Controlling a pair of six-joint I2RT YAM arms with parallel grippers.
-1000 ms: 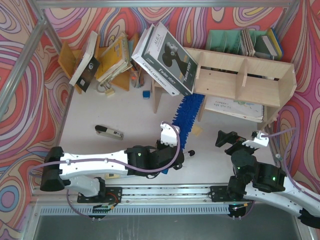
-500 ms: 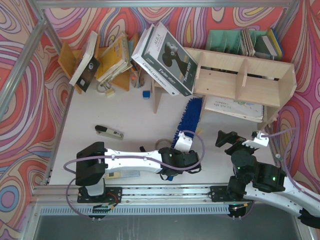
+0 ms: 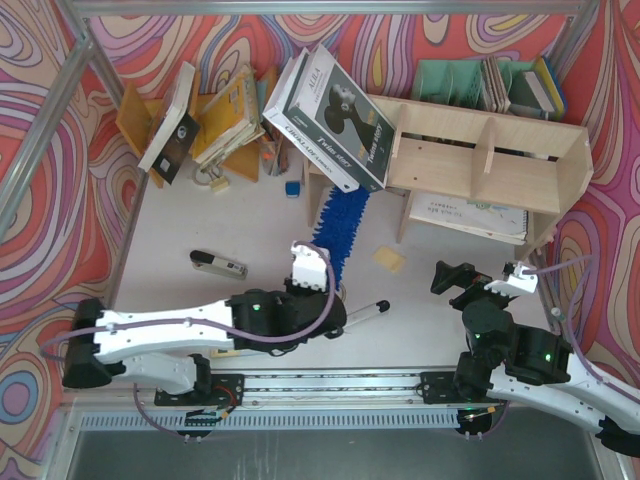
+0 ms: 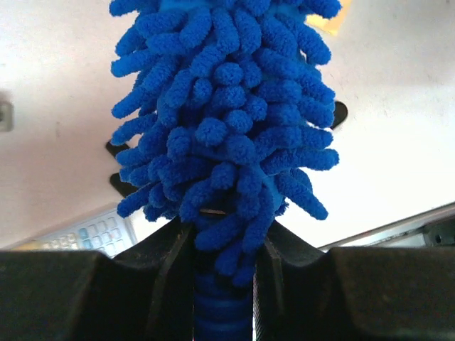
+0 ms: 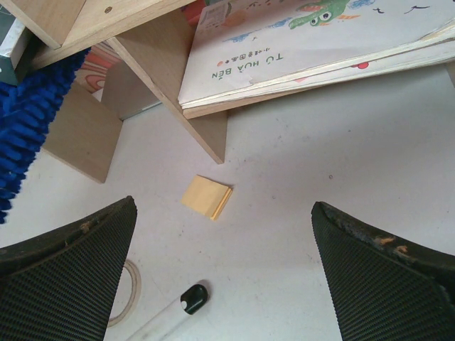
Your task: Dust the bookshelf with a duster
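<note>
The left claw [image 4: 224, 249] was clamped on the ribbed neck of the duster [image 3: 340, 228], just below its fluffy blue head. The head ran diagonally up the desk [image 3: 250, 225], with its tip beside the left upright of the bookshelf [image 3: 480, 160] and under a leaning box [image 3: 335, 120]. The duster looked light and soft. Its fibres would likely give against wood, while the smooth handle could twist in a loose grip, so the hold close to the head seemed the sound one.

The right claw [image 3: 452, 276] stood wide apart and empty over bare desk in front of the lower tier. Room was tight at the shelf's left end, where the box overhung, and inside the tiers, where dividers and a flat book [image 5: 313, 42] narrowed the bays. Open desk lay to the duster's left. A marker [image 3: 365, 313] and a yellow pad [image 3: 390, 260] lay near its right, within reach of a careless sweep.
</note>
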